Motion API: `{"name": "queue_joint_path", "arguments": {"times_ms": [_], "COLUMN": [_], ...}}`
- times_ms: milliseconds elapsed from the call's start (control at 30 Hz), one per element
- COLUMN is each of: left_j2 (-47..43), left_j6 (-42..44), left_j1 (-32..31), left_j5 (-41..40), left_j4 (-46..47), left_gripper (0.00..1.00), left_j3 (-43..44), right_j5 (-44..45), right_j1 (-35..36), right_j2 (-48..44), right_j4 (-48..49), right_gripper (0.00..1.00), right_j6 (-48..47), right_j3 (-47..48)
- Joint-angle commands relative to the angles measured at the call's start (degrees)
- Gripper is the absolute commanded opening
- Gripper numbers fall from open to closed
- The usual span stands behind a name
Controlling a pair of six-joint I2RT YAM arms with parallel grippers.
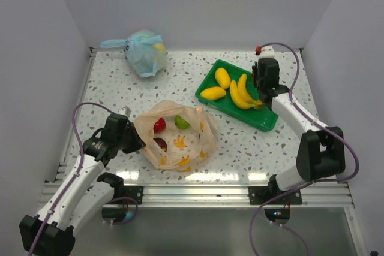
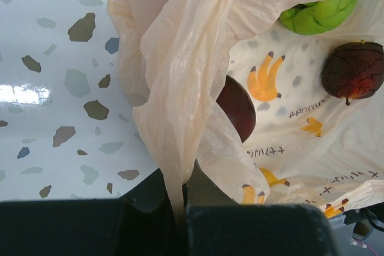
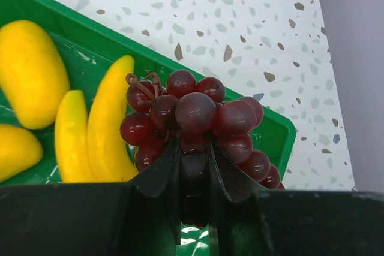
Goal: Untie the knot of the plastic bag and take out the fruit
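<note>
The pale-orange plastic bag (image 1: 177,136) lies open at the table's middle front, no knot showing. Inside it are a green lime (image 1: 182,122), a red apple (image 1: 159,125) and a dark maroon piece (image 1: 161,143); the left wrist view shows the lime (image 2: 317,15), apple (image 2: 353,70) and maroon piece (image 2: 237,106). My left gripper (image 1: 133,139) is shut on the bag's left edge (image 2: 174,148). My right gripper (image 1: 261,83) is shut on a bunch of dark purple grapes (image 3: 195,118) above the green tray (image 1: 270,118). Yellow bananas (image 1: 243,93) and two yellow mangoes (image 1: 222,77) lie in the tray.
A light blue knotted bag (image 1: 145,52) with fruit inside sits at the back left. White walls stand on three sides. The tray's right rim (image 3: 276,130) lies under the grapes, with speckled tabletop beyond it.
</note>
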Motion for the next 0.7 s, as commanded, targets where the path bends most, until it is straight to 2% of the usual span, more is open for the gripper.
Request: {"name": "queue_joint_path", "arguments": {"times_ms": [0,33,133,167,233,267,367,467,667], "left_j2": [-0.36,-0.36,0.08,0.08,0.17,0.17,0.34,0.43,0.60], "left_j6": [1.07,0.98,0.81,0.89,0.98,1.16,1.16,1.16,1.07], "left_j1": [0.29,0.29,0.29,0.29,0.29,0.29,0.29,0.29,0.29], "left_j5": [0.14,0.23,0.58,0.50,0.58,0.58,0.41,0.49,0.23], "left_j4": [0.37,0.46,0.90,1.16,1.16,1.16,1.16,1.25,1.16], "left_gripper": [0.00,0.00,0.00,0.00,0.00,0.00,0.00,0.00,0.00], "left_j3": [1.02,0.94,0.85,0.85,0.93,0.94,0.85,0.85,1.02], "right_j5": [2.31,1.87,1.95,1.26,0.20,-2.24,-6.37,-11.30,-19.22], "right_j1": [-0.78,-0.69,-0.78,-0.78,-0.78,-0.69,-0.60,0.18,5.89], "right_j2": [2.06,2.85,4.96,4.97,4.00,3.56,1.11,-2.23,-6.54], "right_j4": [6.21,5.78,3.85,3.75,1.30,0.33,-4.24,-8.11,-17.42], "right_gripper": [0.00,0.00,0.30,0.47,0.59,0.70,0.81,0.86,0.90], "right_j6": [-3.29,-3.56,-2.77,-2.51,-1.37,-0.84,1.71,4.44,4.79], "right_j3": [0.23,0.41,0.76,0.93,1.28,1.55,3.56,5.50,12.61]}}
